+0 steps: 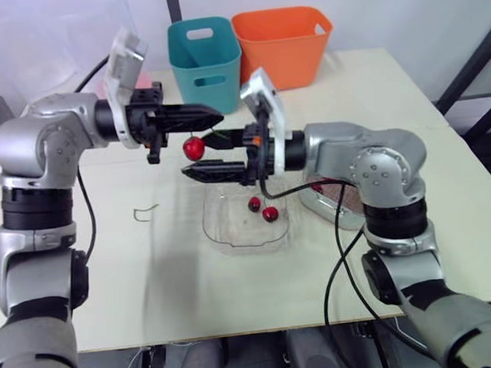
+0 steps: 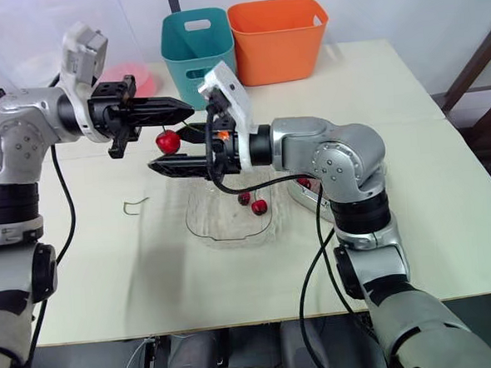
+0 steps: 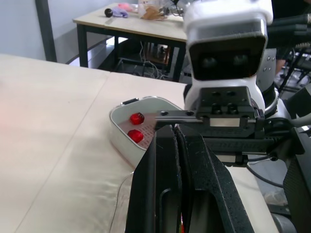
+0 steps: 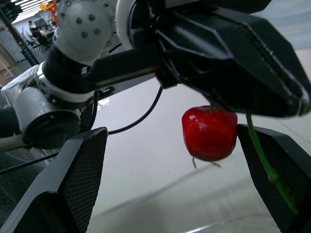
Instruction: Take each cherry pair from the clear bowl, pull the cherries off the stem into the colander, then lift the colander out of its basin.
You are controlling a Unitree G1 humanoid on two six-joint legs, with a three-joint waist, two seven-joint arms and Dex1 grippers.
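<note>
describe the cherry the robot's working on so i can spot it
On the table, find the clear bowl. Just above it, a red cherry hangs from the left gripper. Unlike the two cherries in the bowl, it dangles in mid-air.

Falls bright and even from overhead onto the pale table point(image 1: 390, 100). Leaves only faint, soft-edged shadows there, greyest just left of the clear bowl point(image 1: 220, 242). Glints along that bowl's rim and walls. Puts small white highlights on the glossy hanging cherry point(image 4: 210, 132). Washes the far wall point(image 1: 53, 29) nearly white. Glows as ceiling strips point(image 4: 17, 8) far behind in the right wrist view. Brightens the rim of the white basin point(image 3: 116, 116), with mild glare on its near side.
</note>
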